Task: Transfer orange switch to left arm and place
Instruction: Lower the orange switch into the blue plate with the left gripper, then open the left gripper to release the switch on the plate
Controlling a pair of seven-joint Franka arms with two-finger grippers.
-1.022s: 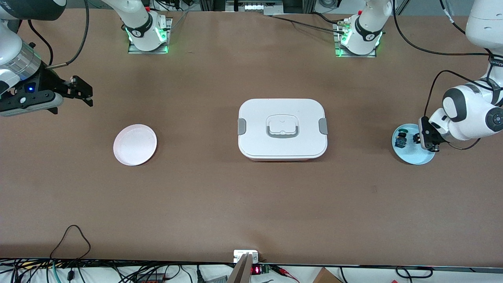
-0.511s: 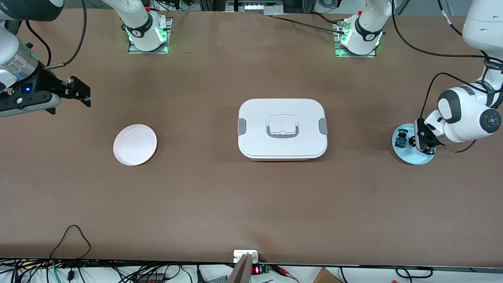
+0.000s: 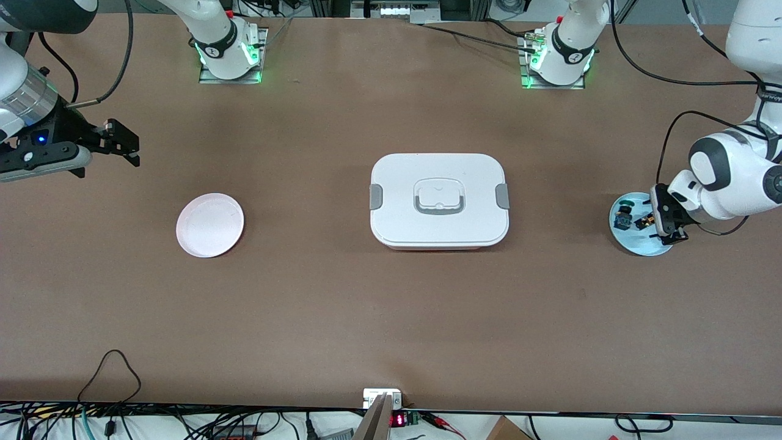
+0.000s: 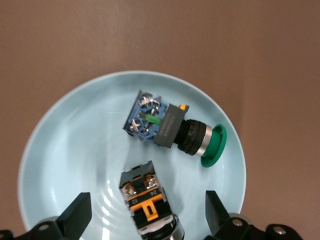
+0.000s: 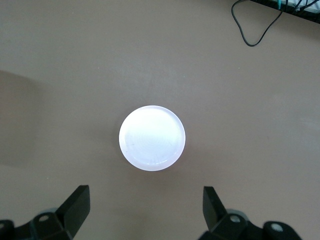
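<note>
The orange switch (image 4: 149, 202) lies on its side in the light blue plate (image 4: 65, 145) at the left arm's end of the table; it also shows in the front view (image 3: 641, 222). My left gripper (image 4: 145, 220) is open low over the plate (image 3: 635, 244), with the switch between its two fingers, neither touching it. In the front view the left gripper (image 3: 665, 225) hangs over the plate. The white box (image 3: 438, 200) sits mid-table. My right gripper (image 3: 125, 146) is open and empty in the air, over the table near the pink plate (image 3: 209, 225).
A blue switch with a green cap (image 4: 172, 129) lies in the same blue plate, beside the orange one; it shows in the front view (image 3: 623, 216) too. The right wrist view shows the pink plate (image 5: 151, 137) on bare table. Cables run along the table's near edge.
My left gripper has opened over the blue plate and let go of the orange switch, which now lies between its fingers. The right gripper has drifted slightly toward its end of the table.
</note>
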